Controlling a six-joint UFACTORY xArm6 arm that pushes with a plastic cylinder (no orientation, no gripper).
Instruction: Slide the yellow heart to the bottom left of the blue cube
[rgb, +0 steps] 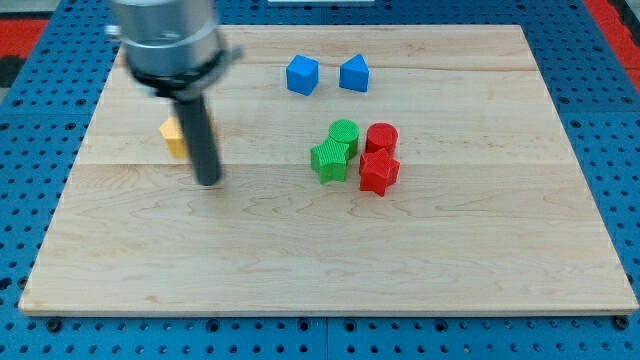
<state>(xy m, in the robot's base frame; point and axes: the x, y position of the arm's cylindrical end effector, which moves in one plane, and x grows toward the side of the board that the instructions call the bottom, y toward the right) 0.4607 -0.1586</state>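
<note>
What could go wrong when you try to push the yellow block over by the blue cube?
1. The yellow block sits half hidden behind my rod, up and to the view's left of my tip, so I could clip it off-centre and spin it away.
2. The blue cube has another blue block close beside it; pushing too far might bump the cube.
3. If the push drifts low, the yellow block could hit the green blocks.

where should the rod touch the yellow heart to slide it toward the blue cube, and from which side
There is nothing to grip with, so push it. Set my tip against the yellow heart on its side facing the view's left, a little low, since the blue cube sits toward the view's upper right. The rod hides most of the heart, so its outline is unclear. My tip is now at its lower right and likely must circle round.
</note>
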